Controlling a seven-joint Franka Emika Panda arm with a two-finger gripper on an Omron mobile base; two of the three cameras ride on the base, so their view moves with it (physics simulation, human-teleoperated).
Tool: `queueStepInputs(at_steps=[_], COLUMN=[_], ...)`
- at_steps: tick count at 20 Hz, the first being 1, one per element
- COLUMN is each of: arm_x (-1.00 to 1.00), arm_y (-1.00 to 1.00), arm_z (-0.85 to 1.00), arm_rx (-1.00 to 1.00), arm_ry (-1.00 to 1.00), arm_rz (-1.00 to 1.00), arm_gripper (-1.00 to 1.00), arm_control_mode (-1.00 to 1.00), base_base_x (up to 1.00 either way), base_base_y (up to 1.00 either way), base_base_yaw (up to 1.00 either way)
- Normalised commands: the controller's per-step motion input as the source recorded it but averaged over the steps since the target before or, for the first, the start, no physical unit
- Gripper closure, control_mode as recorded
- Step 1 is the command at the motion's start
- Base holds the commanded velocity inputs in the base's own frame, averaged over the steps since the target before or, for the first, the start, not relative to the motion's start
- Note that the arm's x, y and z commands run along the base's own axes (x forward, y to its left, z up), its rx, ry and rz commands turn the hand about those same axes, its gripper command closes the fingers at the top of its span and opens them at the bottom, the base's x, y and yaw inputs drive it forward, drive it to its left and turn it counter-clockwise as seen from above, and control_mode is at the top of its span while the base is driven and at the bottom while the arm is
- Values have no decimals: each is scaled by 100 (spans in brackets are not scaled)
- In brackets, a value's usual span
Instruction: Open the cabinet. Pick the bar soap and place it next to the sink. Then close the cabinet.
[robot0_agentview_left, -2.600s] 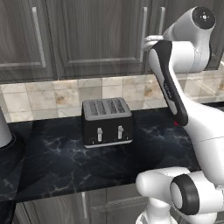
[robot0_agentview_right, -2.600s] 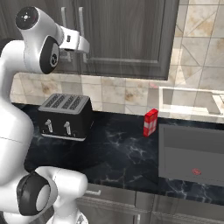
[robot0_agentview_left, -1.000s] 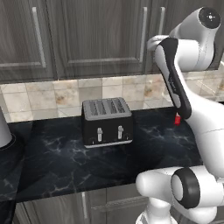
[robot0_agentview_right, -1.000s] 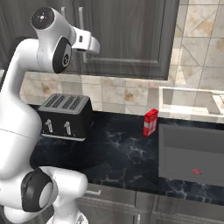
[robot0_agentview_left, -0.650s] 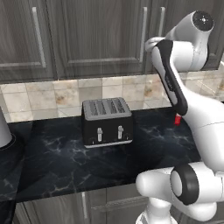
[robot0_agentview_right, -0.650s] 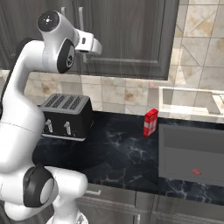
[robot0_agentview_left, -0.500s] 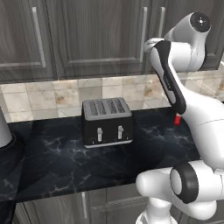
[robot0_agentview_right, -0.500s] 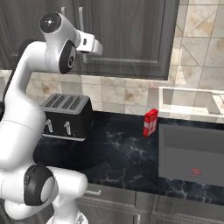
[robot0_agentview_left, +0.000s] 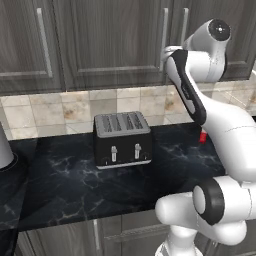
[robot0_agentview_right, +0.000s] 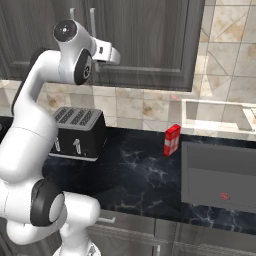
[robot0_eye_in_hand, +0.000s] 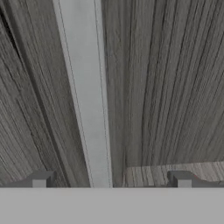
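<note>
The cabinet (robot0_agentview_left: 110, 45) hangs above the counter with both dark wood-grain doors closed. My gripper (robot0_eye_in_hand: 110, 180) is open, close up against a door. A long silver bar handle (robot0_eye_in_hand: 87, 96) runs between the two fingertips (robot0_eye_in_hand: 40, 179), nearer the left one, with gaps on both sides. From the right base view the white hand (robot0_agentview_right: 109, 51) is raised to the cabinet's handles (robot0_agentview_right: 92, 22). The dark grey sink (robot0_agentview_right: 218, 146) lies at the right of the counter. The bar soap is hidden.
A black toaster (robot0_agentview_left: 122, 139) stands on the black marbled countertop (robot0_agentview_left: 75, 185) below the cabinet. A slim red-and-white box (robot0_agentview_right: 172, 140) stands just left of the sink. Tiled wall runs behind the counter. Grey base cabinets sit under the counter's front edge.
The hand has shifted a little to the right along the cabinet front and the arm's upper joints have turned. The doors stay closed; toaster and box have not moved.
</note>
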Motion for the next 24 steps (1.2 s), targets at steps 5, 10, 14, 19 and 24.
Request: queueStepInputs(at_steps=[5, 10, 14, 19, 24], arm_x=[23, 19, 0, 0, 0], arm_y=[0, 0, 0, 0, 0], arm_z=[-1, 0, 0, 0, 0], arm_rx=[0, 0, 0, 0, 0], arm_ry=[0, 0, 0, 0, 0], arm_rz=[0, 0, 0, 0, 0], arm_gripper=[-100, -100, -100, 100, 100], arm_control_mode=[-100, -100, -100, -100, -100], base_base_x=[0, 0, 0, 0, 0], base_base_y=[0, 0, 0, 0, 0], base_base_yaw=[0, 0, 0, 0, 0])
